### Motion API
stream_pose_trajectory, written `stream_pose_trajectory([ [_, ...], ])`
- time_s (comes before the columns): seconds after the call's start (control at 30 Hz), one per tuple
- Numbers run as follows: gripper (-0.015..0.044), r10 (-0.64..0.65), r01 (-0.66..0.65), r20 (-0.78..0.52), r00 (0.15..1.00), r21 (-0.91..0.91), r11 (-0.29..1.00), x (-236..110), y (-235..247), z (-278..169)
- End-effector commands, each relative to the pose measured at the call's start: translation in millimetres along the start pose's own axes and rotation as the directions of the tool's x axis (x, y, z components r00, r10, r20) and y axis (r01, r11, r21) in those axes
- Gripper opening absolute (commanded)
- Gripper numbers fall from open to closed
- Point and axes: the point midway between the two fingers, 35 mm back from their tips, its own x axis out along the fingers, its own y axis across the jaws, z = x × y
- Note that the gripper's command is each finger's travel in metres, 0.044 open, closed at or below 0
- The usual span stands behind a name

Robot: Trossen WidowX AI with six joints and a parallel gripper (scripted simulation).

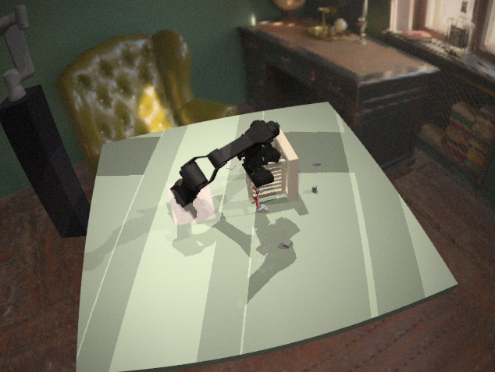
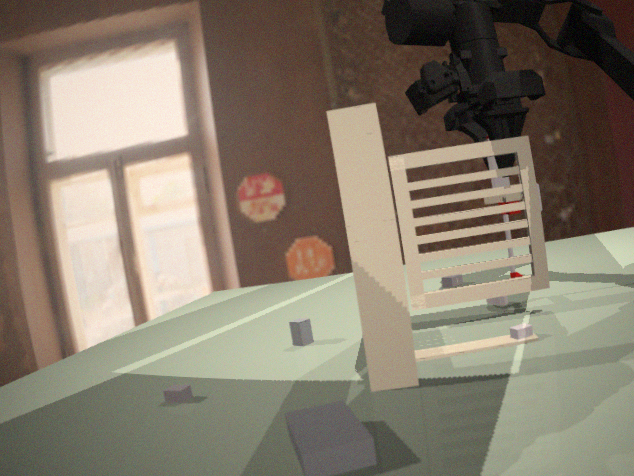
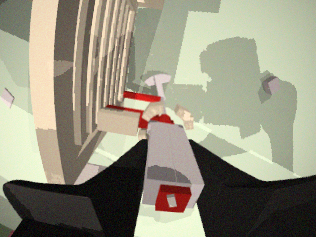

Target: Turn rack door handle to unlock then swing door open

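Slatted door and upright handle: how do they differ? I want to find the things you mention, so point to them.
The slatted door [image 1: 284, 176] [image 2: 538, 245] [image 3: 77, 89] is pale cream; the upright handle [image 1: 256, 201] [image 2: 492, 164] [image 3: 172, 149] is light grey with red parts.
The door is broad with gaps between slats; the handle is slim, with a chunky grip.
The claw [image 1: 256, 186] [image 2: 497, 159] [image 3: 166, 145] grips the handle, not the door's slats.
Both stand roughly upright.
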Motion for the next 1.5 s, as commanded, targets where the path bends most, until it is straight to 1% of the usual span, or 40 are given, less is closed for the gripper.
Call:
stream_pose_trajectory([
  [0.0, 0.0020, -0.003, 0.003, 0.002, 1.000, -0.025, 1.000, 0, -3, 1],
  [0.3, 0.0020, -0.003, 0.003, 0.002, 1.000, -0.025, 1.000, 0, -3, 1],
  [0.63, 0.0283, -0.003, 0.003, 0.002, 1.000, -0.025, 1.000, 0, -3, 1],
  [0.67, 0.0292, -0.003, 0.003, 0.002, 1.000, -0.025, 1.000, 0, -3, 1],
  [1.47, 0.0292, 0.036, -0.028, 0.131, 0.991, -0.066, 0.997, -45, -3, -2],
])
